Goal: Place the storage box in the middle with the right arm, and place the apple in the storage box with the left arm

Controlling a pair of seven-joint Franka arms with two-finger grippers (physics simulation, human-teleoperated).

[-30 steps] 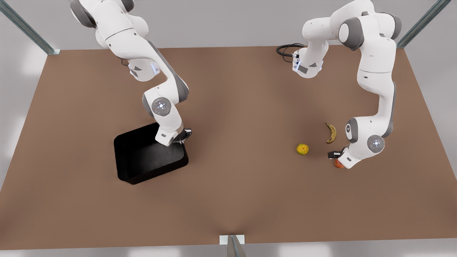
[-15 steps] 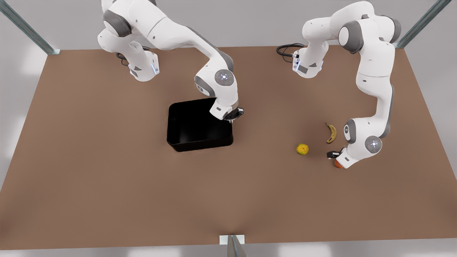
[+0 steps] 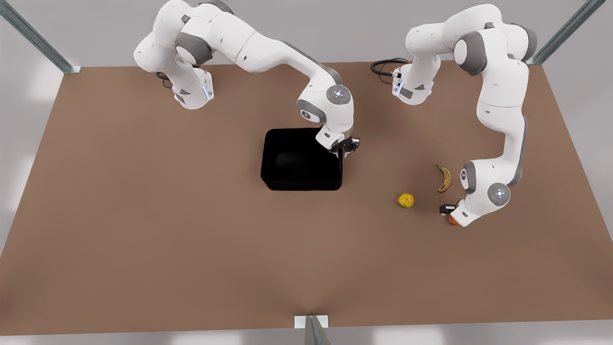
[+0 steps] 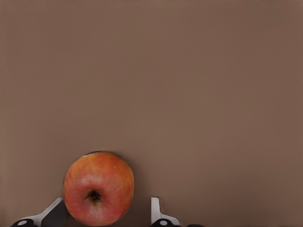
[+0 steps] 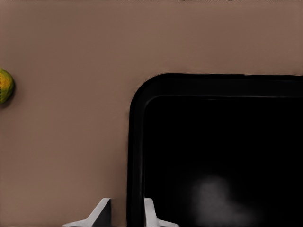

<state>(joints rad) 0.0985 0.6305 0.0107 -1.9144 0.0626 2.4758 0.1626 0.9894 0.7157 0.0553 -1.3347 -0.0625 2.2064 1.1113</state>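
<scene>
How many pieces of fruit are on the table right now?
3: a banana, a yellow-green fruit to its left in the front view, and the apple between the left end effector fingers, mostly hidden in the front view.

A glossy black storage box sat on the plain matte brown table, between two white arms with grey joints. The apple was red-orange, blending to yellow, with a dark dimple. Beside the box lay a yellow-green round fruit mottled with orange and a yellow banana spotted brown.
</scene>
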